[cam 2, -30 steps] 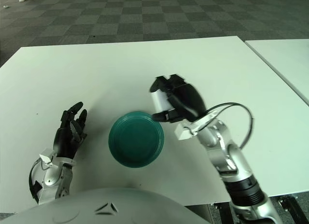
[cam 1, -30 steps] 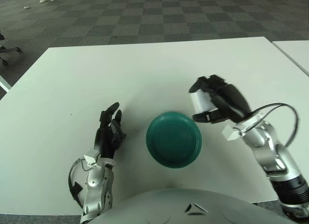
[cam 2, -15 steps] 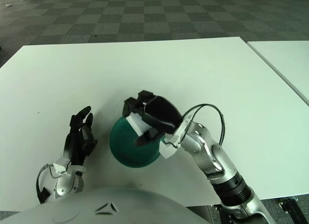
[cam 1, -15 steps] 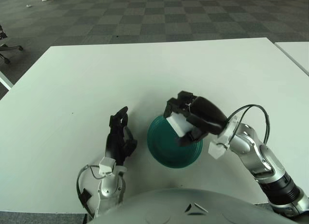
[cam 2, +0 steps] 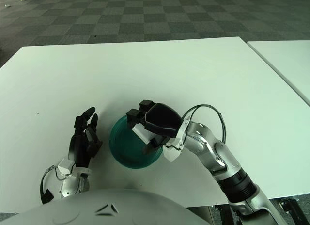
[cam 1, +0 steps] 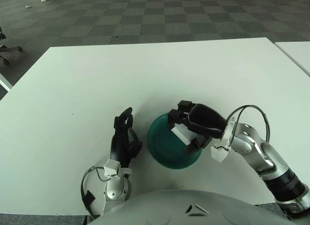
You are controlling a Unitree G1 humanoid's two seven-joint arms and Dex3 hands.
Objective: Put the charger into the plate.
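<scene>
A dark green plate (cam 1: 162,146) lies on the white table (cam 1: 145,74) near its front edge. My right hand (cam 1: 193,128) hangs low over the plate's right half, its fingers curled around a white charger (cam 1: 181,133). The charger also shows in the right eye view (cam 2: 140,134), just above the plate's surface (cam 2: 123,147). I cannot tell whether the charger touches the plate. My left hand (cam 1: 123,137) hovers just above the table to the left of the plate, fingers relaxed and empty.
A second white table (cam 1: 296,53) stands at the far right, across a narrow gap. Beyond the table is a dark checkered carpet floor (cam 1: 145,16). A grey cable (cam 1: 252,113) loops over my right wrist.
My right hand has carried the charger from right of the plate to over it and lowered it close to the plate. My left hand shifted slightly towards the plate.
</scene>
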